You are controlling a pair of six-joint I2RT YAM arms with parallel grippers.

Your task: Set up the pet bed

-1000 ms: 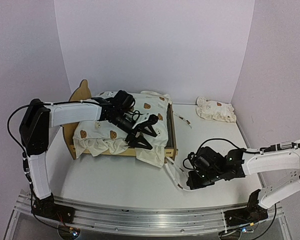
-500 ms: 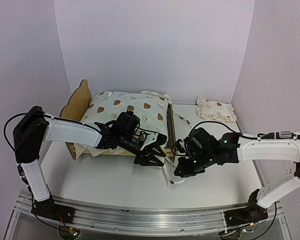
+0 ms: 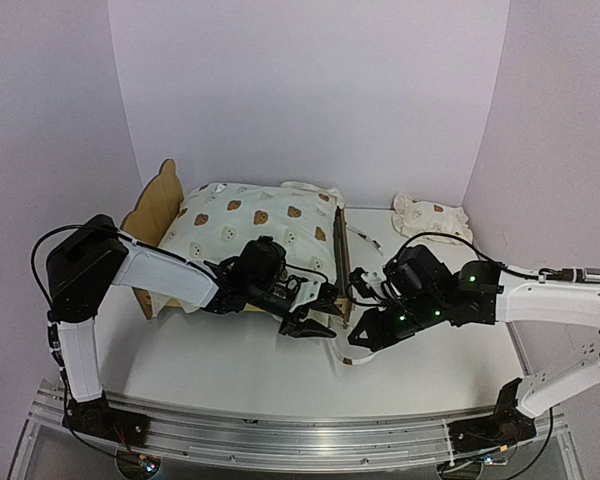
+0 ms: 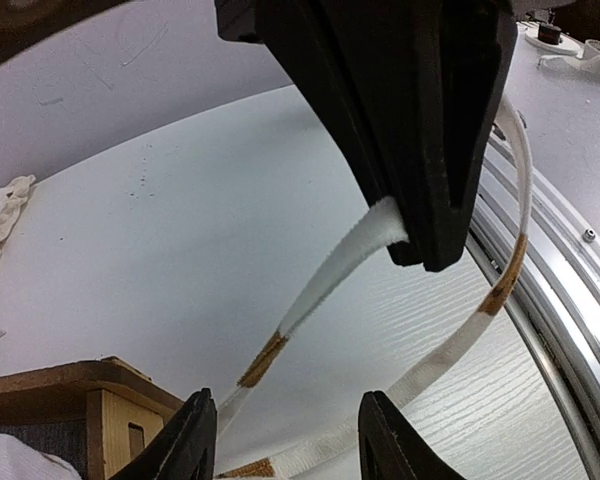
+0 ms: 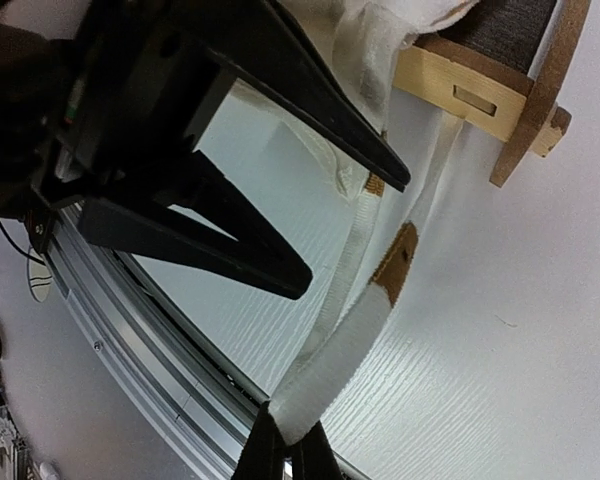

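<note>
1. Pet bed (image 3: 152, 208) sits back-left on table (image 3: 230, 375) — headboard close to left wall, bare tabletop from its front rail to the near edge.
2. Long axis runs left-right: bear-ear headboard left, footboard right; cushion (image 3: 250, 225) on top.
3. R gripper (image 5: 288, 447) pinched tight on tie strap (image 5: 352, 330), off bed's near-right corner.
4. L gripper (image 4: 285, 445) just beside it — jaws apart, nothing clamped.
5. Pillow (image 3: 432, 218) back-right, well apart.

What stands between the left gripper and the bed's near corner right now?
Only the cushion's tie strap, hanging off that corner of the bed and crossing in front of the open left gripper. The right gripper pinches it. Nothing else visible.
</note>
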